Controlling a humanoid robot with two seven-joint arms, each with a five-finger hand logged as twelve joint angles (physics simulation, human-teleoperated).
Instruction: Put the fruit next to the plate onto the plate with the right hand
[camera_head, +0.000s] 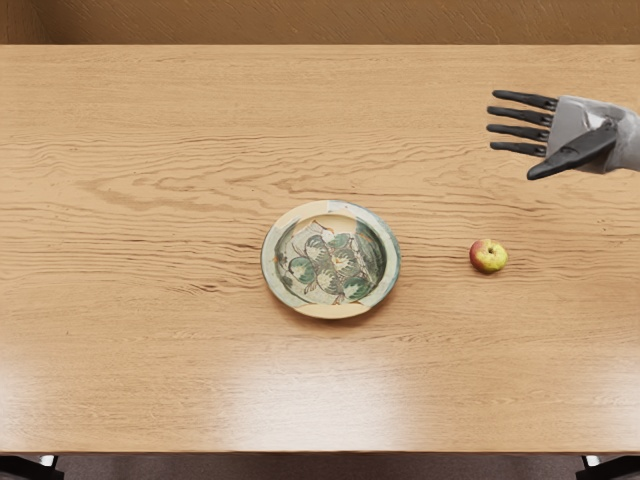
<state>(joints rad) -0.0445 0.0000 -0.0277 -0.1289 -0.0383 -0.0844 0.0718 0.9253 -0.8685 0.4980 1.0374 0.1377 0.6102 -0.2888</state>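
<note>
In the head view I see my right hand (578, 133) hovering over the far right of the desk (150, 150), fingers (518, 131) spread wide and holding nothing. The apple (488, 256) sits on the wood to the right of the painted plate (272, 258), clearly apart from it.

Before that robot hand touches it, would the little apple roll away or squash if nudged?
It would probably roll: the apple is round and sits free on the flat table, apart from the plate. It looks firm, so it likely won't squash. Its smooth skin might slip in the open right robot hand.
</note>
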